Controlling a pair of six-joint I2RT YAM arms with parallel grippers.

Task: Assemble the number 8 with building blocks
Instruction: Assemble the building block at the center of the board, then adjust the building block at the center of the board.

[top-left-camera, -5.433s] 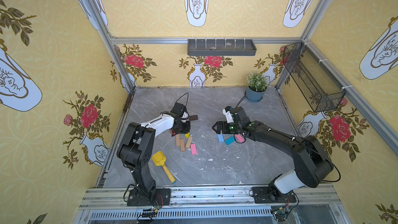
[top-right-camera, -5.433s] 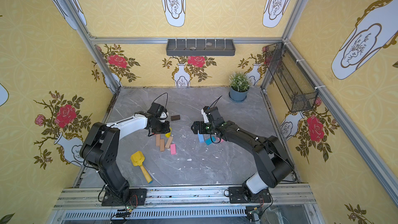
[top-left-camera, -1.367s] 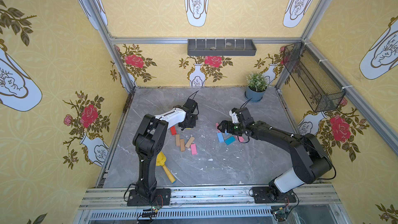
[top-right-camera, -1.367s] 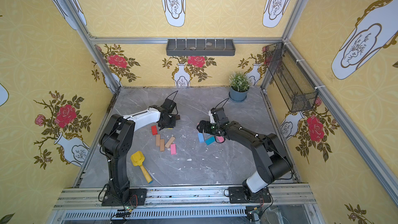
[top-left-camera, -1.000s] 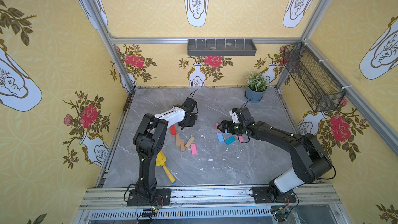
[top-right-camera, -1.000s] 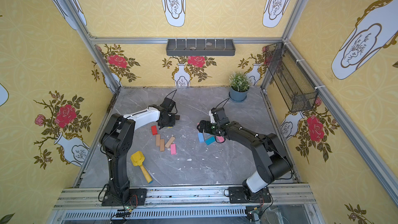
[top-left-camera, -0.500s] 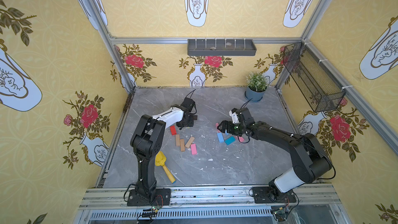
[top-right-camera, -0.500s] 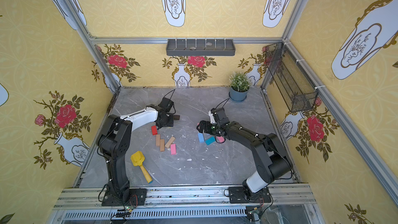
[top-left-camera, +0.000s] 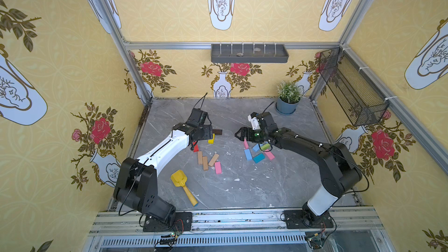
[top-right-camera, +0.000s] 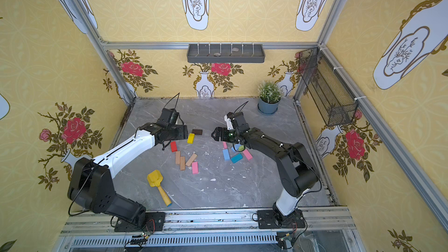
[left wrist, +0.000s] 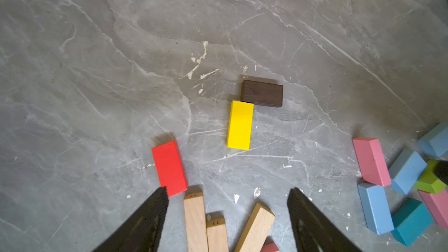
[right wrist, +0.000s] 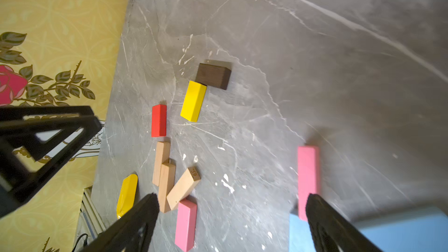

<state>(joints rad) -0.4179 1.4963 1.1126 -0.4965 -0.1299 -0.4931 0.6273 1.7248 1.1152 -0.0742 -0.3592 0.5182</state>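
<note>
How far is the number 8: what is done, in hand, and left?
Done: only the dark brown block and the yellow block touch at a corner. In hand: nothing; the left gripper and right gripper are open and empty. Left: the red block, tan blocks and the coloured heap lie loose.

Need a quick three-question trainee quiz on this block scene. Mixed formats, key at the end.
1. True or false: the flat yellow rectangular block touches the dark brown wooden block.
2. How many plain tan wooden blocks lie near the flat red block? A two, B three, C five.
3. Fill in: the left gripper has its jaws ___ and holds nothing.

Key: 1 true; 2 B; 3 open.
</note>
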